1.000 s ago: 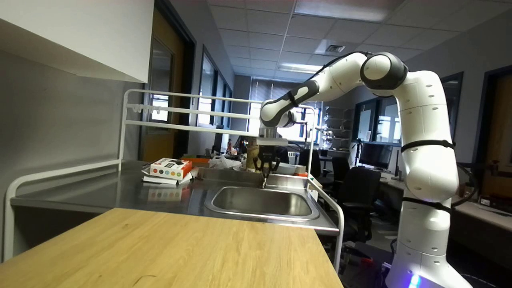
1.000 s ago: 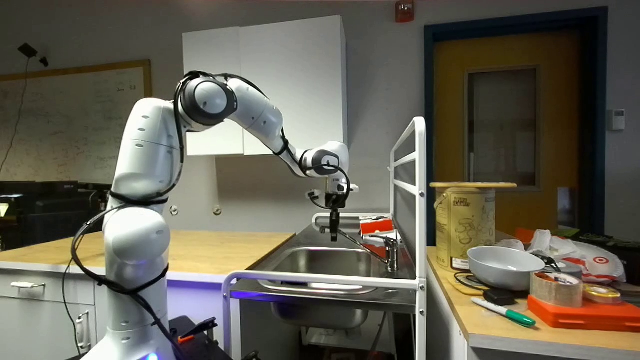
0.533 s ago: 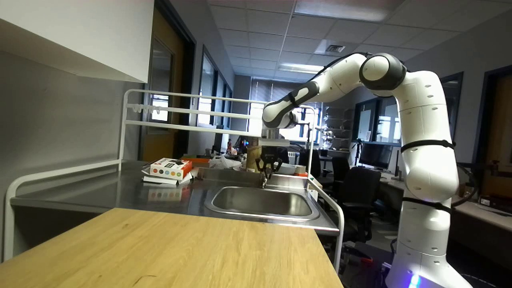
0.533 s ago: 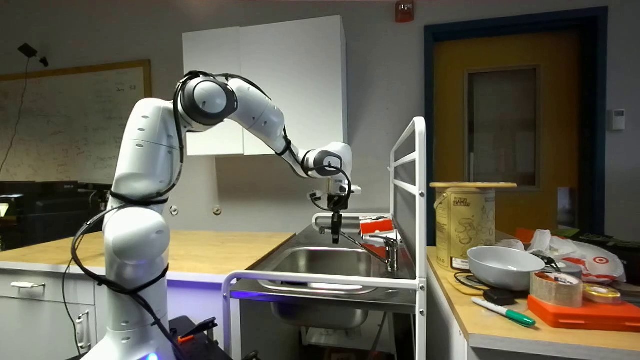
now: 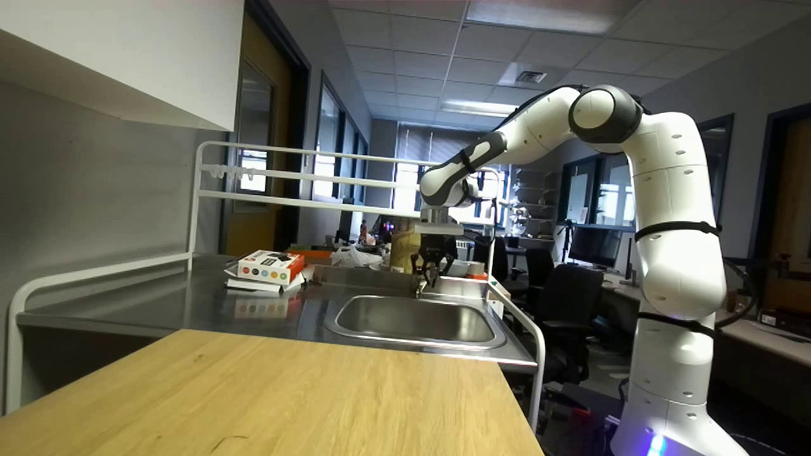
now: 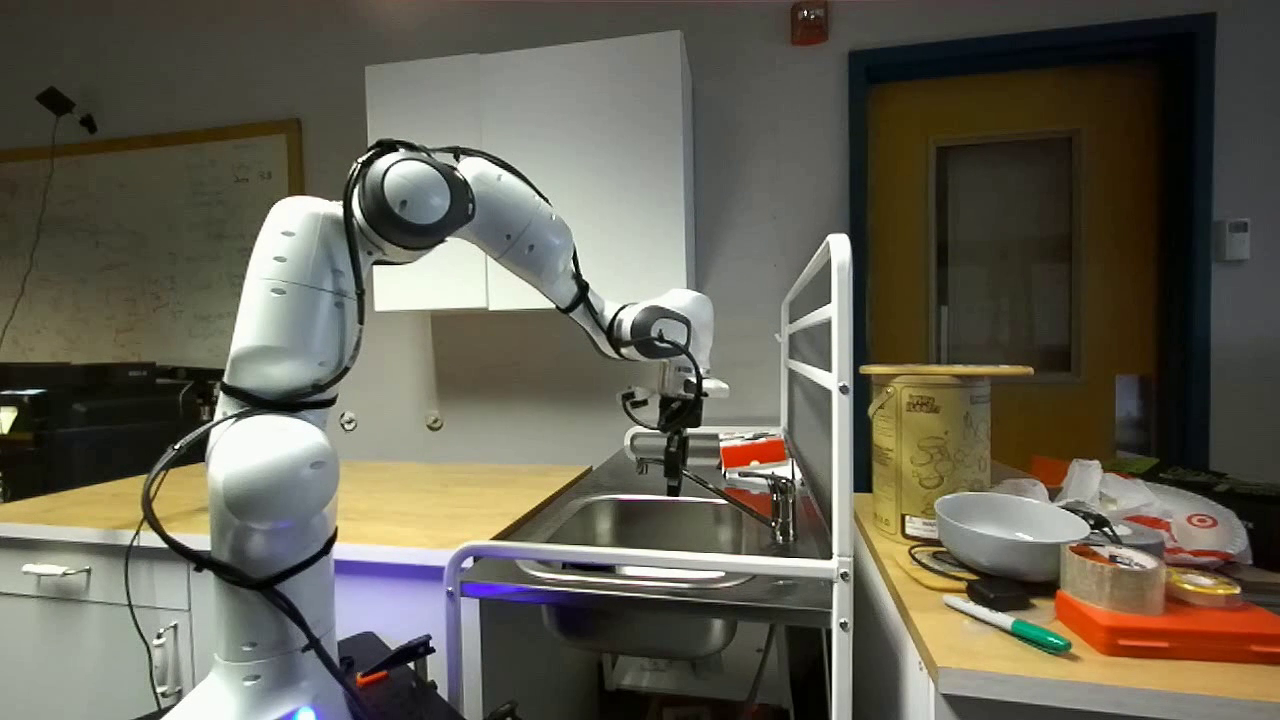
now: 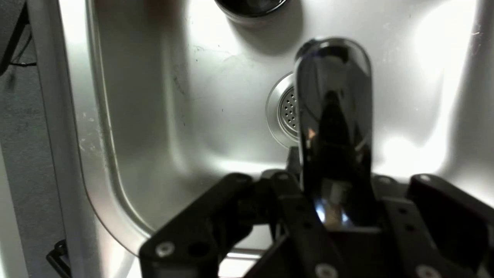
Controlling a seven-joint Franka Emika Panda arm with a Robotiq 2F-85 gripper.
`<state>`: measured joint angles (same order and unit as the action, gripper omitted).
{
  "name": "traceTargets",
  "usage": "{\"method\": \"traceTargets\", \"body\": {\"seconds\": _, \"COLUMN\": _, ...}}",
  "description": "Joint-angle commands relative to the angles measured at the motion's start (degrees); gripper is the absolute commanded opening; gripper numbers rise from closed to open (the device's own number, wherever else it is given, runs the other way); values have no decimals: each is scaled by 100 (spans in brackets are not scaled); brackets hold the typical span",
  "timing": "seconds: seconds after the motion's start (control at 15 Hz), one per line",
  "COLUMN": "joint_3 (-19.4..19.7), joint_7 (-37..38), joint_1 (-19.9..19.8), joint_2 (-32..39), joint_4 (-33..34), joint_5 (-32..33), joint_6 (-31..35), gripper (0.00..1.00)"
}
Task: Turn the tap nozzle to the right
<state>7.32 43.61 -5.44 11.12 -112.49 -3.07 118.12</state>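
Observation:
The tap nozzle [image 7: 335, 116] is a shiny metal spout, large in the wrist view, over the sink and partly in front of my gripper's jaws. In an exterior view it runs as a slim tube [image 6: 728, 496] up and left from the tap base [image 6: 783, 512] and passes behind my gripper [image 6: 675, 488]. My gripper [image 5: 432, 282] points down above the sink's back edge. In the wrist view a finger [image 7: 294, 159] shows at the nozzle's left edge. The nozzle hides the other fingertip, but the gap is small and the fingers may grip it.
The steel sink [image 5: 342, 329] lies below, with a drain [image 7: 283, 112] and a dark round-rimmed object [image 7: 252, 9] in it. White rack rails [image 6: 835, 400] stand behind the tap. An open box [image 5: 269, 267] lies on the steel counter. A wooden tabletop [image 5: 285, 392] is in front.
My gripper has moved a little to the right in both exterior views and slightly lower. The nozzle's tip has shifted slightly to the left in an exterior view.

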Motion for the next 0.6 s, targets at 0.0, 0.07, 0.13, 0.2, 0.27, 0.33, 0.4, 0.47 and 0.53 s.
{"method": "traceTargets", "body": {"seconds": 0.0, "joint_3": 70, "joint_7": -82, "joint_1": -41, "joint_2": -155, "joint_4": -199, "joint_5": -149, "joint_6": 22, "gripper": 14}}
{"method": "traceTargets", "body": {"seconds": 0.07, "joint_3": 76, "joint_7": -82, "joint_1": -46, "joint_2": -158, "joint_4": -220, "joint_5": -149, "joint_6": 31, "gripper": 14}}
{"method": "traceTargets", "body": {"seconds": 0.13, "joint_3": 80, "joint_7": -80, "joint_1": -51, "joint_2": -162, "joint_4": -236, "joint_5": -146, "joint_6": 38, "gripper": 13}}
{"method": "traceTargets", "body": {"seconds": 0.2, "joint_3": 86, "joint_7": -78, "joint_1": -53, "joint_2": -159, "joint_4": -246, "joint_5": -145, "joint_6": 46, "gripper": 14}}
{"method": "traceTargets", "body": {"seconds": 0.27, "joint_3": 90, "joint_7": -77, "joint_1": -50, "joint_2": -162, "joint_4": -257, "joint_5": -142, "joint_6": 51, "gripper": 14}}
{"method": "traceTargets", "body": {"seconds": 0.33, "joint_3": 92, "joint_7": -75, "joint_1": -48, "joint_2": -160, "joint_4": -263, "joint_5": -140, "joint_6": 56, "gripper": 13}}
{"method": "traceTargets", "body": {"seconds": 0.4, "joint_3": 92, "joint_7": -73, "joint_1": -45, "joint_2": -159, "joint_4": -267, "joint_5": -135, "joint_6": 58, "gripper": 13}}
{"method": "traceTargets", "body": {"seconds": 0.47, "joint_3": 92, "joint_7": -71, "joint_1": -41, "joint_2": -158, "joint_4": -268, "joint_5": -128, "joint_6": 57, "gripper": 14}}
{"method": "traceTargets", "body": {"seconds": 0.53, "joint_3": 91, "joint_7": -59, "joint_1": -33, "joint_2": -167, "joint_4": -272, "joint_5": -106, "joint_6": 56, "gripper": 14}}
